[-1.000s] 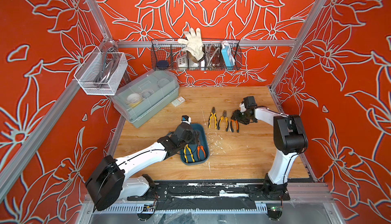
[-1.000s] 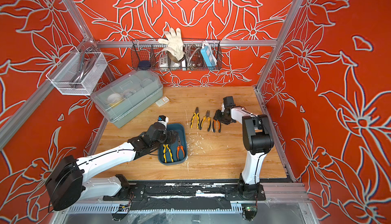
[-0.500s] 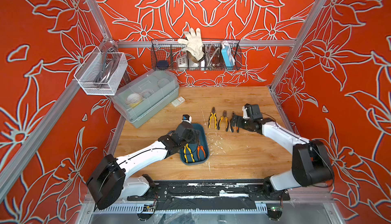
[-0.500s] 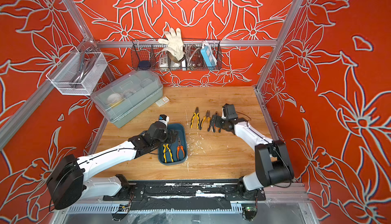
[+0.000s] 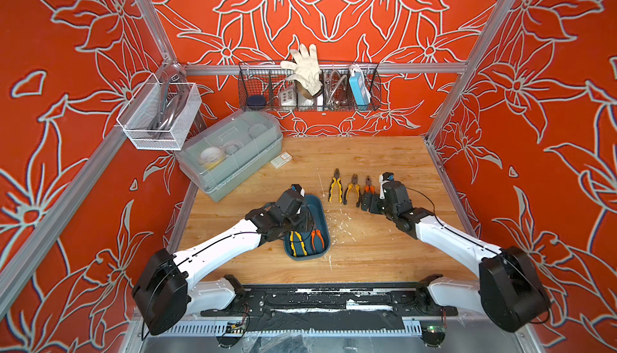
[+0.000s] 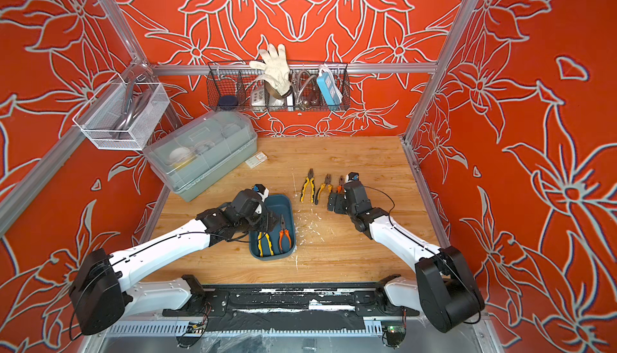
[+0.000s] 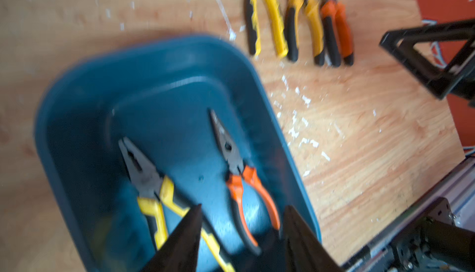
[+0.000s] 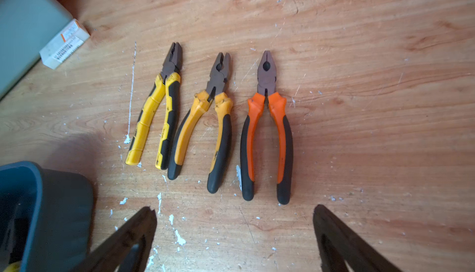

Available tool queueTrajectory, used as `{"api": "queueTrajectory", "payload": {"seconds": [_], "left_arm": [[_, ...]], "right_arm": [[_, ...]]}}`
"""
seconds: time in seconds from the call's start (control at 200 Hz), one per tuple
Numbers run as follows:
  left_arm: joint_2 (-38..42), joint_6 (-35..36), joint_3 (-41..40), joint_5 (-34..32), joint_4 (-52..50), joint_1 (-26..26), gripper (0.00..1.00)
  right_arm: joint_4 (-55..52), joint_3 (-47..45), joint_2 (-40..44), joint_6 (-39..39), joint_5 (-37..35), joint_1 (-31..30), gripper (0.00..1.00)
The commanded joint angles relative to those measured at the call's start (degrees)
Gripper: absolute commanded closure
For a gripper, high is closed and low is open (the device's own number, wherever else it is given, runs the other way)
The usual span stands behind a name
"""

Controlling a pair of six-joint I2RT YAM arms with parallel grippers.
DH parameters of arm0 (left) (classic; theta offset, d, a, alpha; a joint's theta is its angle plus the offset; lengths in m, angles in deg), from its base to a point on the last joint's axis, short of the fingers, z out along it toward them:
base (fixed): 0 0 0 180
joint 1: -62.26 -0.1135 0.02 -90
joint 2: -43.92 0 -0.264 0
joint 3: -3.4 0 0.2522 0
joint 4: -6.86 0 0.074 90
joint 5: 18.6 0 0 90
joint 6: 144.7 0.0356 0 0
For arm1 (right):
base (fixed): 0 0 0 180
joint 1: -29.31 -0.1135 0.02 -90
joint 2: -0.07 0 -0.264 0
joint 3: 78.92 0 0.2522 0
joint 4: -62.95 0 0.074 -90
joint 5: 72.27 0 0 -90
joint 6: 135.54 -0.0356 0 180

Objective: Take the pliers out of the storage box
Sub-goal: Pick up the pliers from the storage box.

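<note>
The teal storage box (image 7: 144, 52) holds yellow-handled pliers (image 7: 151, 188) and orange-handled pliers (image 7: 239, 180). My left pincer (image 7: 243, 210) hangs half open over them, gripping nothing. My right pincer (image 8: 235, 211) gapes empty near three pliers (image 8: 217, 77) on the open table (image 8: 359, 103).

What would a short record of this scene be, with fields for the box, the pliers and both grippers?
storage box: lidless, lying on the table
pliers inside: two, yellow pair and orange pair
pliers outside: three in a row on the table: yellow-handled pliers, amber-handled pliers, orange-handled pliers
left gripper: open, over the orange pair's handles, not closed on anything
right gripper: open, empty, near the handle ends of the row
</note>
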Motion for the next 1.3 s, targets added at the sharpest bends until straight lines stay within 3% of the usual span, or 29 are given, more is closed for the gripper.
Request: {"api": "queueTrajectory", "payload": {"seconds": [0.0, 0.185, 0.48, 0.926, 1.111, 1.296], "left_arm": [[-1.0, -2.3, 0.5, 1.5, -4.9, 1.8, 0.51], [-5.7, -3.7, 4.6, -3.3, -11.8, 4.9, 0.52], [-11.3, -8.3, 5.4, -2.2, -11.6, 6.5, 0.52], [-21.9, -8.9, 8.5, -2.2, -10.1, 8.2, 0.54], [-27.6, -9.0, 9.9, -1.9, -10.1, 8.2, 0.63], [-27.7, -9.5, 9.6, -3.0, -10.3, 8.3, 0.75]], "right_arm": [[0.3, 1.5, -1.4, 0.0, -0.4, 0.0, 0.02], [-0.2, 2.2, -2.1, 0.2, -0.4, 0.0, 0.03], [-0.6, 2.6, -2.9, 0.3, -0.4, 0.0, 0.03], [-0.9, 3.1, -3.4, 0.3, 0.3, 0.0, 0.03], [-1.2, 3.3, -3.6, 0.3, 0.3, 0.0, 0.03], [-1.5, 3.6, -3.6, 0.4, 0.4, 0.0, 0.03]]}}
